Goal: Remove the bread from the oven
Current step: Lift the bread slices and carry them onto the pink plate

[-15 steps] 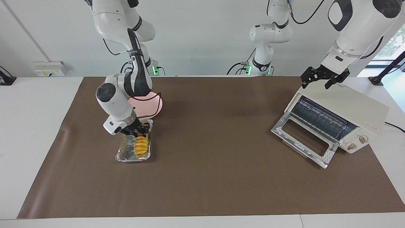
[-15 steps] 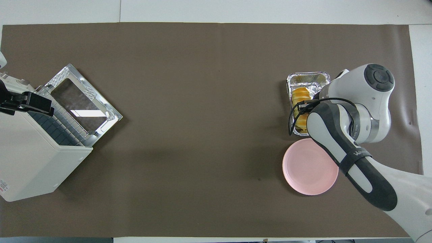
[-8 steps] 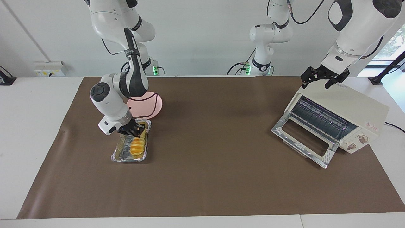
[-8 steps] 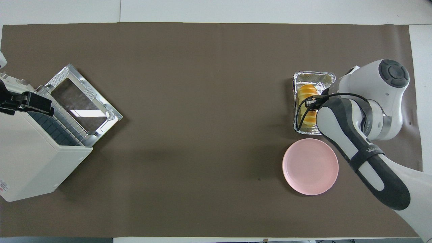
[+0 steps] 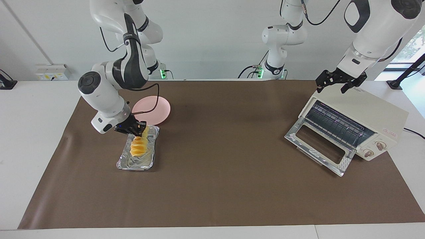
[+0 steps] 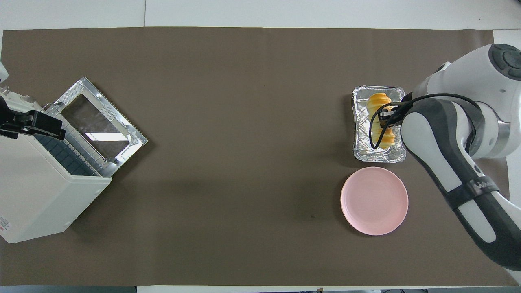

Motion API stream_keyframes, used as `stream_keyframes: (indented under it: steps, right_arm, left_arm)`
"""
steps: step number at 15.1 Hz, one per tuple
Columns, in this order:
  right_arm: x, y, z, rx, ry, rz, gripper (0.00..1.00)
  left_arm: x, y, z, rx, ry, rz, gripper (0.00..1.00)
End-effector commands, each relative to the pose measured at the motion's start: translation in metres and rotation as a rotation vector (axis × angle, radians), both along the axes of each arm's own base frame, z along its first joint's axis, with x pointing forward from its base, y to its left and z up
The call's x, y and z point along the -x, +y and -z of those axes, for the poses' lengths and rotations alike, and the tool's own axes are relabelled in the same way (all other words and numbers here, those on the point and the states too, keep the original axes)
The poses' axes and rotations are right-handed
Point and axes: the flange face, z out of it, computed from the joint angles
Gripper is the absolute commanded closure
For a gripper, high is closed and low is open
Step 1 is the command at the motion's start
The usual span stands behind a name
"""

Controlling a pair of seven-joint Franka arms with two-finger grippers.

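the right hand (image 5: 137,130) is clamped on the middle of the bread (image 5: 137,146), which hangs tilted in the air above the foil tray (image 5: 123,158), toward the right arm's end of the table (image 5: 232,186). the bread is well out of the oven (image 5: 365,116), whose door (image 5: 317,146) lies dropped open at the left arm's end. judging from this, the step in hand is lifting the loaf clear of the tray; it looks best done straight up and slowly, since a grip on just the middle lets the loaf swing or slip, and its low end could then catch the crinkled rim and drag the light tray along. the pink plate (image 5: 156,108) sits just beside the tray, nearer the robots, and looks like a handy landing spot. the middle of the table is bare, giving wide room. the left hand (image 5: 340,83) waits over the oven's top, fingers spread wide.
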Motion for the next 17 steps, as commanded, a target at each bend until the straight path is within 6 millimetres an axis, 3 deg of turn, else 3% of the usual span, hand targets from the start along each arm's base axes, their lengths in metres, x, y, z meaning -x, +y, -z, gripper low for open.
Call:
stream_keyframes:
  steps: [1,7,10,12,17]
  right_arm:
    - [0.035,0.006,-0.016,-0.001,0.053,0.035,1.00]
    - [0.141,0.007,0.014,0.015,0.078,0.030,1.00]
    - [0.188,0.032,0.047,0.031,0.051,0.034,1.00]
    - [0.201,0.047,0.065,0.040,0.038,0.046,1.00]
    - [0.201,0.039,0.102,0.042,-0.008,0.064,1.00]
  left_arm:
    - [0.005,0.003,-0.004,0.008,-0.016,-0.002,0.00]
    - [0.005,0.003,-0.003,0.008,-0.014,-0.002,0.00]
    - [0.005,0.003,-0.004,0.010,-0.016,-0.002,0.00]
    - [0.005,0.003,-0.004,0.008,-0.016,-0.002,0.00]
    - [0.004,0.002,-0.003,0.010,-0.014,-0.002,0.00]
